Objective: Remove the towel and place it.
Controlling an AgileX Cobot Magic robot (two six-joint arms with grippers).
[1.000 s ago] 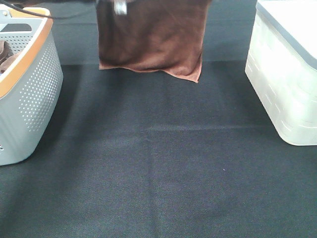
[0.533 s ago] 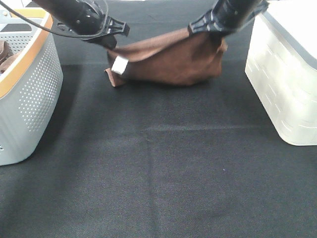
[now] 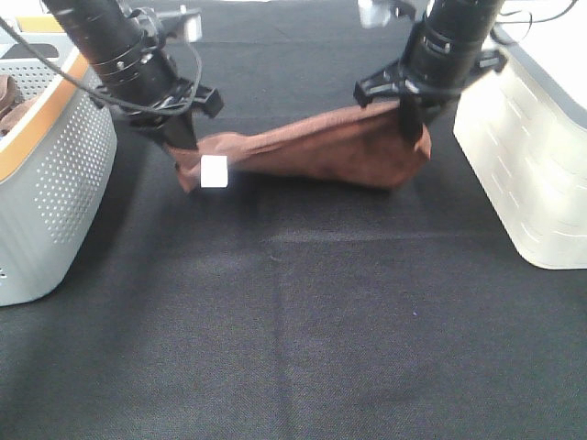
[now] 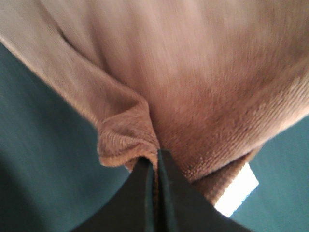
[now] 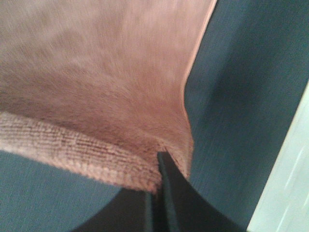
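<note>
The reddish-brown towel [image 3: 321,151] is stretched between my two grippers at the back of the black table, sagging onto the surface. Its white tag [image 3: 213,171] hangs at the left corner. My left gripper [image 3: 181,139] is shut on the towel's left corner, which fills the left wrist view [image 4: 193,87], fingers [image 4: 166,193] pinched on the hem. My right gripper [image 3: 413,112] is shut on the right corner; the right wrist view shows the cloth [image 5: 96,72] held in the closed fingers [image 5: 166,188].
A grey perforated basket [image 3: 55,174] with an orange rim stands at the left, with brown cloths [image 3: 7,101] inside. A white bin [image 3: 527,147] stands at the right. The black table cover [image 3: 293,321] stretches toward the front.
Both arms have come down and forward with the towel. It hung high a second ago; now it is spread low, and its bottom edge rests on the table.
</note>
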